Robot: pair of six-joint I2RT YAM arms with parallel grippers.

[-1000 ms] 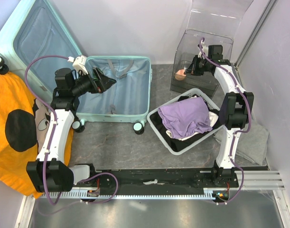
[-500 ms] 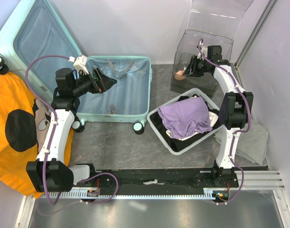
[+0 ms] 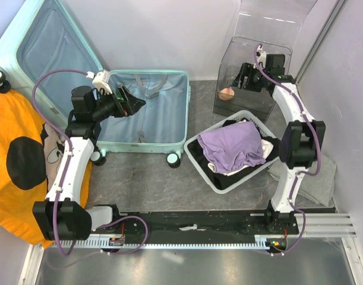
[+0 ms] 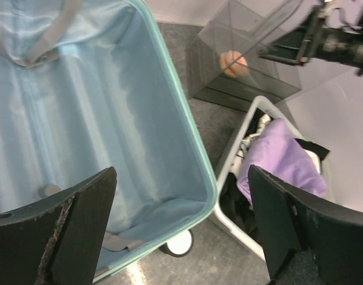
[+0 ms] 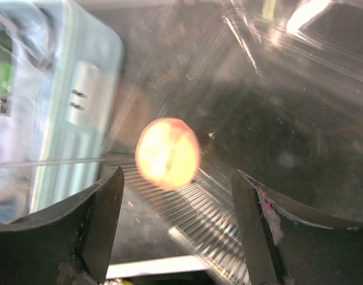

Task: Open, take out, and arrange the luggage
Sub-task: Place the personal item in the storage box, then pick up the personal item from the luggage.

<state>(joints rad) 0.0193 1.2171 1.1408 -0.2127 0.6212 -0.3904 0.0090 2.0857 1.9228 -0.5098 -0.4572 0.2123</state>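
Observation:
The mint luggage lies open on the floor, its lid leaning up at the back left. Its pale blue lining with grey straps is bare. My left gripper hovers open over the luggage's left part, holding nothing; the left wrist view has it above the front rim. My right gripper is inside the clear box, open. A peach-coloured ball rests on the box floor just ahead of the right gripper, outside its fingers.
A white mesh basket with a purple cloth and dark clothes stands right of the luggage. An orange blanket with black spots covers the left side. A grey cloth lies by the right wall.
My right gripper has opened and shifted slightly inside the clear box. The ball still lies on the box floor. The left arm has barely moved.

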